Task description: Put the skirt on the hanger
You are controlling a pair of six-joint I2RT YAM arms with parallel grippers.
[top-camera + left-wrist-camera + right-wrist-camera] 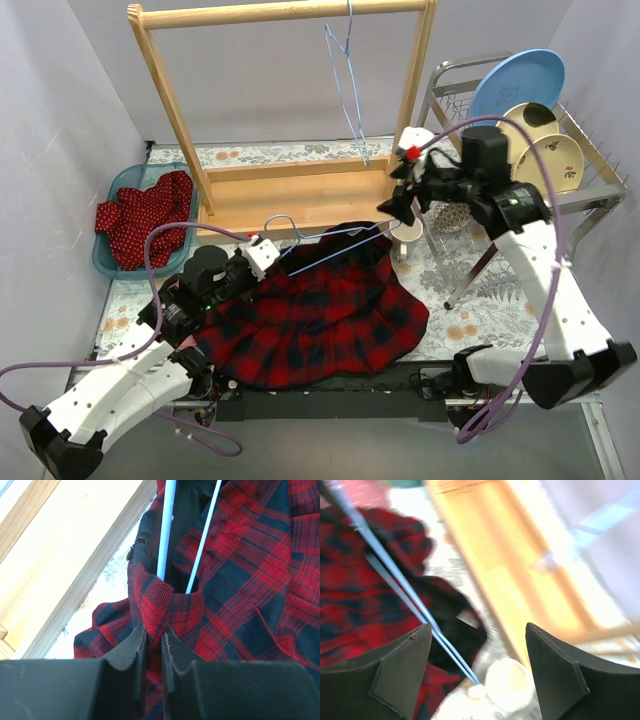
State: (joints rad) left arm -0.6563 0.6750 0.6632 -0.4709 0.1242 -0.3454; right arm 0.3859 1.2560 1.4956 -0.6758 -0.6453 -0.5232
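Looking down from above, I see the skirt (320, 320) spread across the middle of the counter (470, 310), its waistband along the upper edge. My left hand (154, 632) is almost closed, pinching a fold of that waistband right where the two wires of the hanger (166, 530) enter the cloth. My right hand (398, 207) hangs over the skirt's upper right corner, fingers wide apart and gripping nothing. The hanger's far end lies below the gap, beside a white cup (507, 684).
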